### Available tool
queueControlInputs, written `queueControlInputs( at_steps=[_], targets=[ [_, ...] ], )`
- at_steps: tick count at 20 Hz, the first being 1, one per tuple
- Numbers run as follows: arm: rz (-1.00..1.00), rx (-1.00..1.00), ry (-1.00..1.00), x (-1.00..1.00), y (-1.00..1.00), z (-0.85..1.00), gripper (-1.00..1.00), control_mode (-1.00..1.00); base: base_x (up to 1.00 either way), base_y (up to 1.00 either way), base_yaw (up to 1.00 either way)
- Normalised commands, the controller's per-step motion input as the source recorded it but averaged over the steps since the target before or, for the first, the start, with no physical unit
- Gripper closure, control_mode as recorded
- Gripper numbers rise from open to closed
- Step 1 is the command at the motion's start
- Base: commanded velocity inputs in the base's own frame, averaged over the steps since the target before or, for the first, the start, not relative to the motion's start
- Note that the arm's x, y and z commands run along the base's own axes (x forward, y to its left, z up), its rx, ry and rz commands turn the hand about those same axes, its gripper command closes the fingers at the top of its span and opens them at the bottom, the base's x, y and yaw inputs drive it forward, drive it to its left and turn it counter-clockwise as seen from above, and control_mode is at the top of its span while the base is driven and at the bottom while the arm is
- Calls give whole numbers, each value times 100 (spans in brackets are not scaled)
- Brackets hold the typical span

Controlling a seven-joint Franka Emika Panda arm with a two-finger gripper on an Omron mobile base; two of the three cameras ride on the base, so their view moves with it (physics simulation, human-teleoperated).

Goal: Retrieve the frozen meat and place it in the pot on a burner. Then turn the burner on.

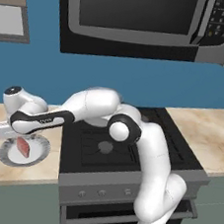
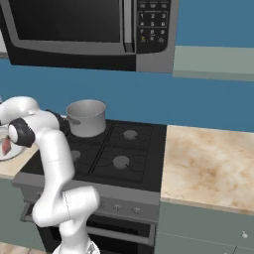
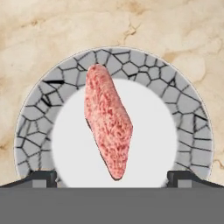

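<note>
Dark two-finger gripper (image 3: 112,177): fingertips (image 3: 41,177) stood wide apart at the bottom of the hand view, nothing between them, poised above the plate with the meat's near end lying between the two tips in that view.

Reddish-pink wedge-shaped slab of frozen meat (image 3: 107,120): paler streaks; lay on the white centre of the plate, slightly aslant across it.

Round white plate with grey crackle-pattern rim (image 3: 192,113): rested on the beige marbled stone counter (image 3: 52,30), to the left of the stove in the left base view.

White arm (image 1: 148,153): reached leftwards over the black stove (image 2: 99,186) toward the plate.

Grey brushed-metal cylindrical saucepan (image 2: 87,118): short side handle; stood on the rear left burner.

Round grey gas burner cap (image 2: 121,161): uncovered, ringed by black grate bars.

Black and silver microwave (image 2: 89,30): mounted above the stove.
</note>
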Motion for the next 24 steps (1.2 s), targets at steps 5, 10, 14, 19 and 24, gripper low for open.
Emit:
queueControlInputs(
  at_steps=[5,10,14,19,24],
  targets=[
    [0,0,7,8,0,-36,-100,-100,0,0,0],
    [0,0,4,8,0,-38,-100,-100,0,0,0],
    [0,0,0,9,0,-33,-100,-100,0,0,0],
    [0,0,0,5,0,-26,-100,-100,0,0,0],
    [0,1,0,1,0,-18,-100,-100,0,0,0]
  ],
)
